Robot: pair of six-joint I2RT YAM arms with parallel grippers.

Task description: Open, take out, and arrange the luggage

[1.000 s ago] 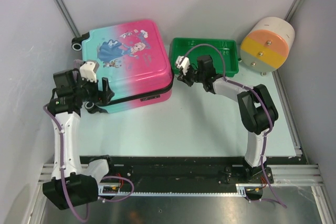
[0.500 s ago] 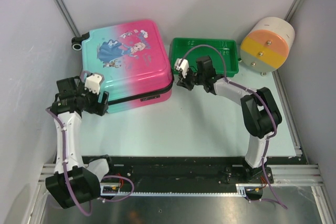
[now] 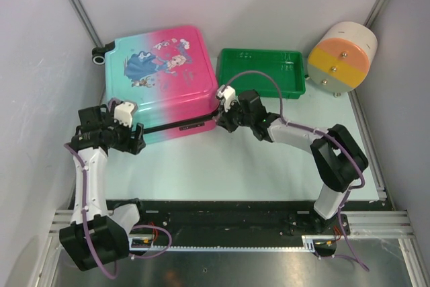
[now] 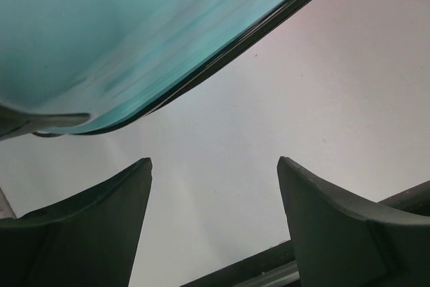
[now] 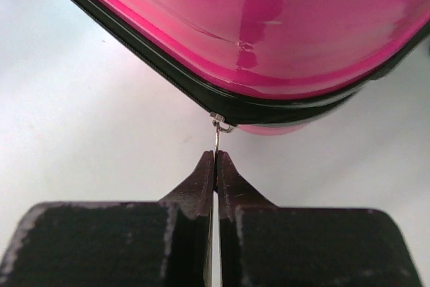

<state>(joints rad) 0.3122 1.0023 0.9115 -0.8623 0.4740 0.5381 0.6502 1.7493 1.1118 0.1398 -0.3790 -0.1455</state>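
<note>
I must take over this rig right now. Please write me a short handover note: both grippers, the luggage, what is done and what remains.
Left gripper: jaws open and empty, beside the teal near corner of the luggage.
Right gripper: jaws shut on the zipper pull at the pink near corner.
Luggage: flat on the table, far left, closed.
Done: pull gripped; zipper partly open along the right side.
Left: unzip the rest, open the lid, take out and arrange what is inside.
</note>
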